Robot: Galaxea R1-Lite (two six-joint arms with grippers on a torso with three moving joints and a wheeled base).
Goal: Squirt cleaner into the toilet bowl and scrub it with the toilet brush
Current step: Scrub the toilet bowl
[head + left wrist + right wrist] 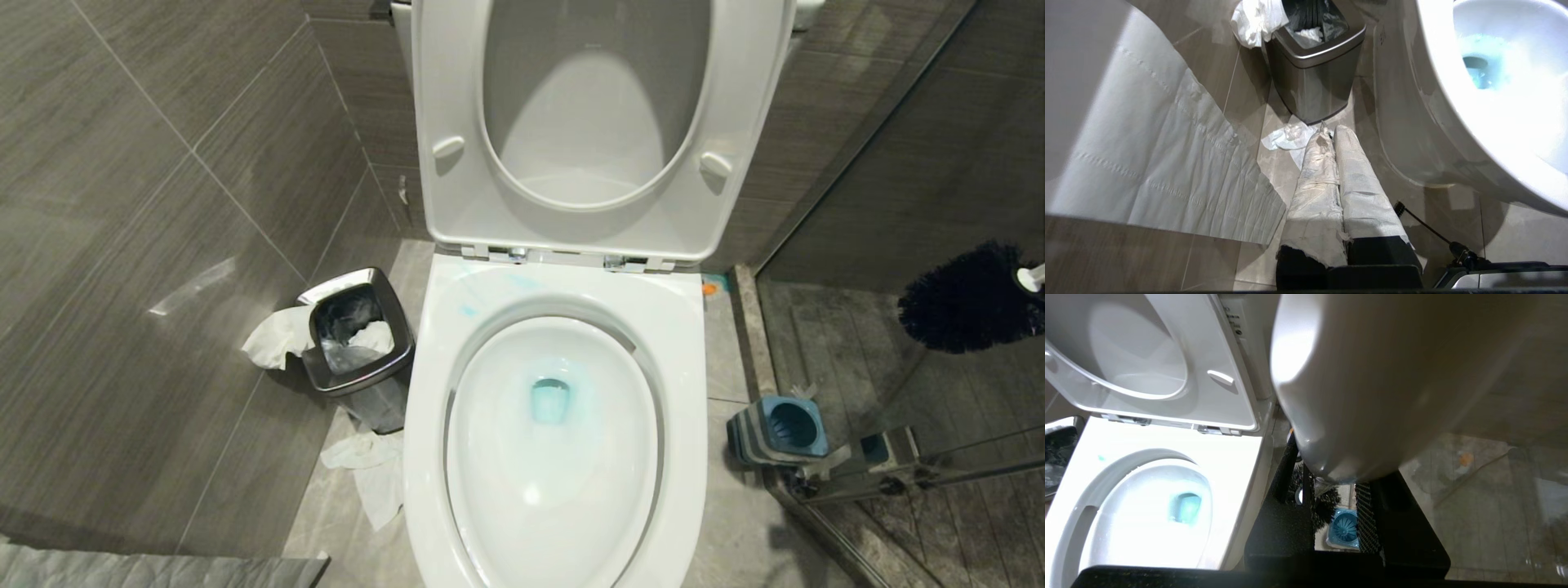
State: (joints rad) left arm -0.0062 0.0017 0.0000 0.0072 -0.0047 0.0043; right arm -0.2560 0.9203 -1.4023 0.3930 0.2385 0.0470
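The toilet bowl [682,367] stands open with seat and lid [457,98] raised. Cleaner tints the water [551,400] teal at the drain, and pale blue smears [469,310] mark the back rim. The toilet brush [967,298] hangs in the air right of the bowl, black bristles pointing toward it. In the right wrist view my right gripper [1331,477] is shut on the brush's whitish handle [1372,375], bristles [1325,502] showing below it. My left gripper [1331,134], its fingers wrapped in white, is shut and empty, low beside the bowl's left side.
A steel waste bin [355,343] with tissue stands left of the bowl, and more tissue [367,469] lies on the floor. The blue ribbed brush holder [788,429] sits on the floor at the right by a glass shower panel [898,457]. Toilet paper [1147,143] hangs near my left gripper.
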